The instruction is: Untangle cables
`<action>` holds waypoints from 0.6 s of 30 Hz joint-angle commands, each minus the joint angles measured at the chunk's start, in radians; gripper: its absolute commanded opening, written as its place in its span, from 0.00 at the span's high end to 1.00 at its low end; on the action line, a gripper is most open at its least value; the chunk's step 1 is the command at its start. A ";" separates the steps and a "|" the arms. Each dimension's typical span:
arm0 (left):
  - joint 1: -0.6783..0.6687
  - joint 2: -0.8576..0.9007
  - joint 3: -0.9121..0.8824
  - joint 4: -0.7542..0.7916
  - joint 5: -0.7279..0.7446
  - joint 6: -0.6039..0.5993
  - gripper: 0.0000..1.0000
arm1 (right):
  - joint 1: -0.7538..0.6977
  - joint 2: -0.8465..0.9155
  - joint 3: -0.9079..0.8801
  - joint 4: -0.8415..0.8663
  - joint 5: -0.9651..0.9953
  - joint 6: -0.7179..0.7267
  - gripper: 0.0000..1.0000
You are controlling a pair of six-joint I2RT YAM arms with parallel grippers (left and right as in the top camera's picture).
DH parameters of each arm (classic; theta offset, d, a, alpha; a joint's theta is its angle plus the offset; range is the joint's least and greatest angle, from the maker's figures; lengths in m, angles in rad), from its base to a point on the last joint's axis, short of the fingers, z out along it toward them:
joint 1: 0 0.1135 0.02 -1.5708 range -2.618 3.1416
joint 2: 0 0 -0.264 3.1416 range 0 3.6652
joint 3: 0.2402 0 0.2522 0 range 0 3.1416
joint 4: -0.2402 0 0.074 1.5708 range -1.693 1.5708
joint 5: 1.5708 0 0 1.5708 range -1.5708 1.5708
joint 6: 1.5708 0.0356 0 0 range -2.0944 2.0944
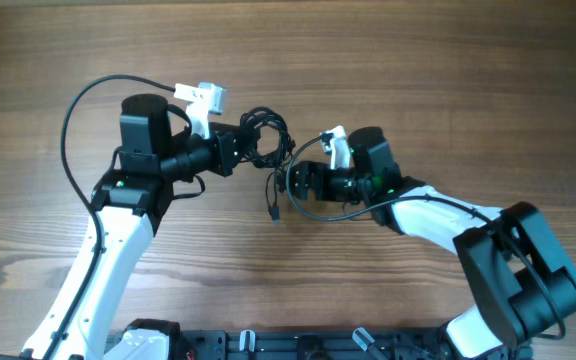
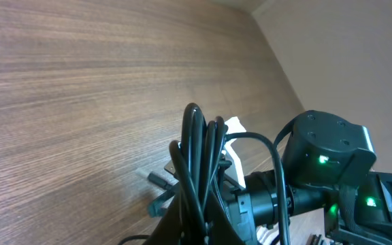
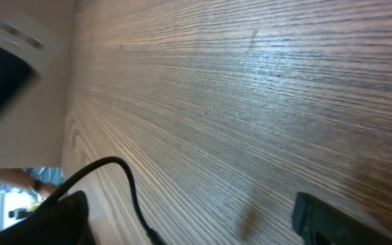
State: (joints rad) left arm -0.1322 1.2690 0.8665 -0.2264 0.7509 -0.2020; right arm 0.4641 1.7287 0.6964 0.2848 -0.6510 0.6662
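Wooden table [image 1: 418, 60], overhead view: a brown surface with fine grain running left to right, bare across most of its width. Near the centre, one thin black strand of the cables [image 1: 274, 210] hangs down to the wood. Whether its plug end touches cannot be told. A dark mounting rail [image 1: 268, 346] runs along the near edge.

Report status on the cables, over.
Left gripper shut on cable bundle. Right gripper open, empty. One strand trails loose between them. Nothing in the way.
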 commanded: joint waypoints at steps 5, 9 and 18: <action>0.038 -0.024 0.002 0.007 0.082 0.098 0.96 | -0.166 -0.119 0.000 0.117 -0.090 0.116 0.00; 0.038 -0.024 0.002 0.006 0.161 0.097 0.96 | -0.119 -0.116 0.000 0.247 0.019 0.218 0.00; 0.039 -0.024 0.002 0.011 0.058 0.053 0.95 | 0.174 -0.116 0.000 0.116 0.003 0.224 0.00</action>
State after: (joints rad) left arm -0.0883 1.2617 0.8665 -0.2268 0.8612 -0.1333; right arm 0.5846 1.6268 0.6933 0.4252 -0.6418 0.8970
